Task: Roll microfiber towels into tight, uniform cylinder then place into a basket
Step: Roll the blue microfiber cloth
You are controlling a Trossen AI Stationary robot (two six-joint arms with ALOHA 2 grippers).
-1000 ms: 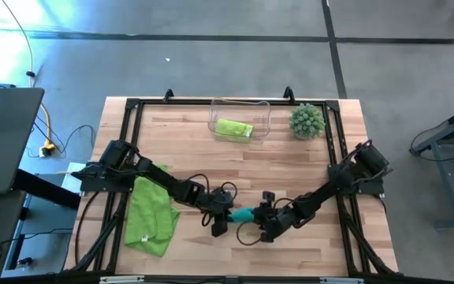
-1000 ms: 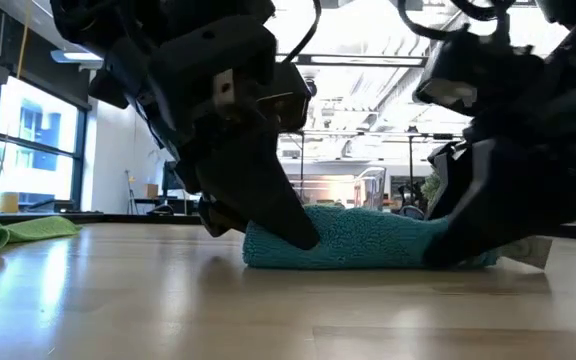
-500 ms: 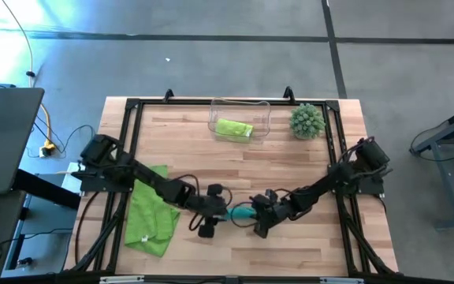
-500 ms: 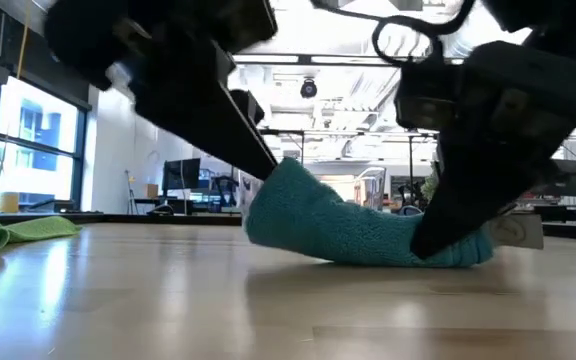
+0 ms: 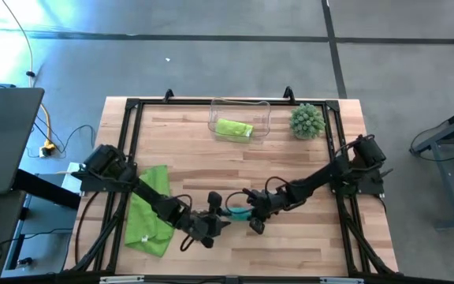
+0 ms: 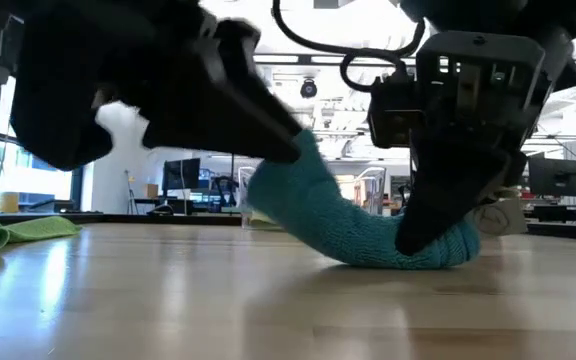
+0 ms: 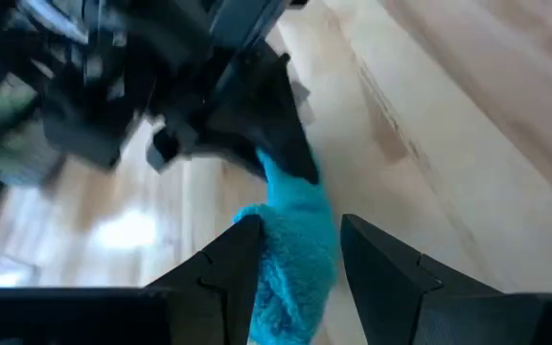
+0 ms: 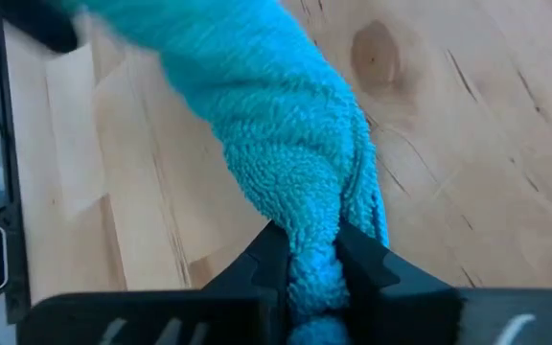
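Towel [image 5: 238, 211], the rolled teal one, hangs at six o'clock on the table [image 5: 290, 170]. My left gripper [image 7: 293, 251] is clamped on one end, and my right gripper [image 8: 316, 251] pinches the other end tight.

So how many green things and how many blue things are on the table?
Green towels: 2, one lying flat and one rolled up in the clear basket
Green spiky plant ball: 1
Blue towels: 1, a roll held at its ends by the left gripper and the right gripper
Total: 4
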